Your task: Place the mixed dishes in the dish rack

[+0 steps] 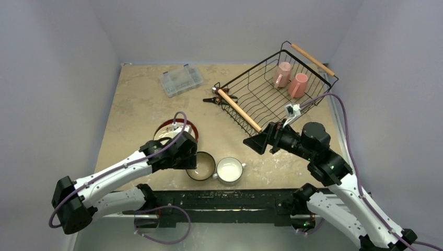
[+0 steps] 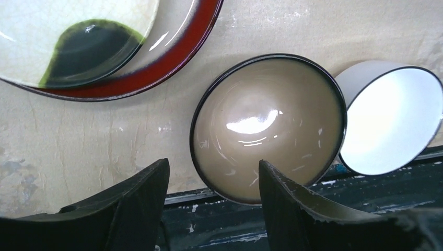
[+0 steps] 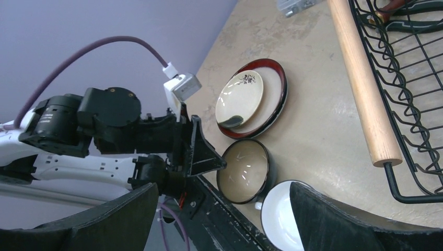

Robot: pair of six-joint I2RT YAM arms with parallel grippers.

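Hovering at lower centre of the overhead view, left pincer [image 2: 213, 164] apart and bracketing the near rim of the bowl [image 2: 266, 125] on the tabletop [image 1: 136, 104] — far nearer than the right pincer [image 3: 222, 188], spread wide beside the rack [image 1: 239, 110].

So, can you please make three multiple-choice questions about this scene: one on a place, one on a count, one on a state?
1. Where are the pink mugs?
A) beside the bowl
B) inside the rack
C) on the plates

2. How many dishes are outside the rack?
A) two
B) four
C) six

3. How is the right pincer?
A) open and empty
B) shut on a mug
C) shut on a plate

Answers:
1 B: both mugs sit within its wires.
2 B: the cream plate, red-rimmed plate, bowl and white cup are on the table.
3 A: its fingers stand wide apart, with nothing between them.
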